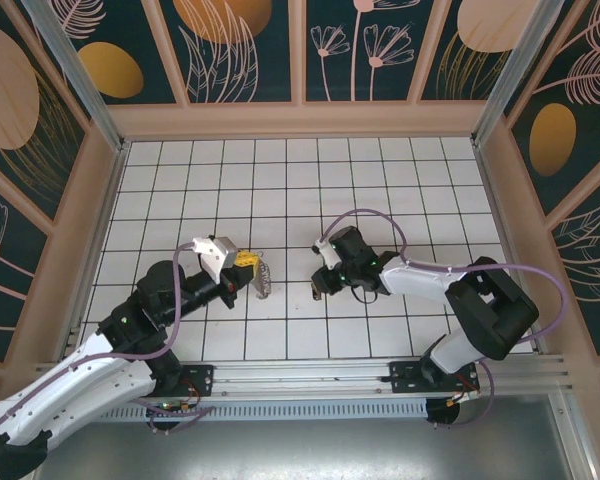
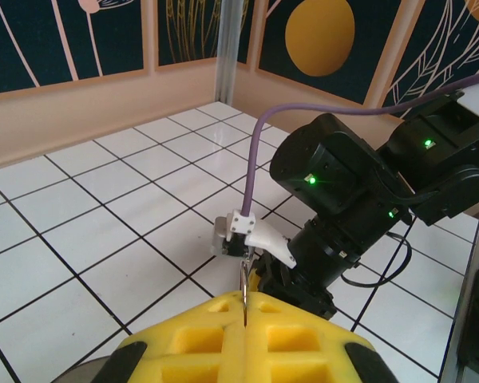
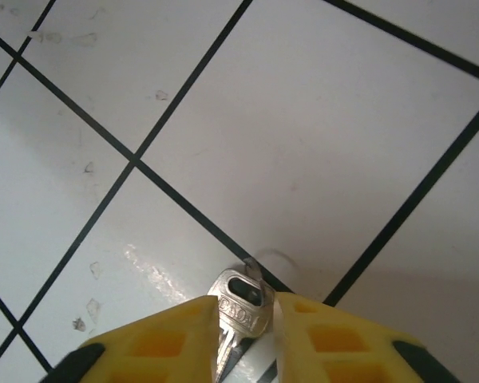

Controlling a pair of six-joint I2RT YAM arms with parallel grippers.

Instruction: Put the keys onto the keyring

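Stamped lettering on the key is too small to read. The key lies at 6 o'clock on the tiled floor, between the slightly parted fingers of the right gripper; whether they grip it is unclear. The left gripper, pressed together, pinches the keyring at its 6 o'clock.

The white tiled floor has thin black lines that make lots of squares. Up close, the tiles have little dark specks on them. Tall dark blue-green wall panels stand all around the floor. They have pale pink leaves and flowers drawn on them, and a big orange-gold circle. A light wooden frame runs along the bottom of the walls. A shiny silver metal post stands in a corner. A long silver metal rail lies at the near edge.
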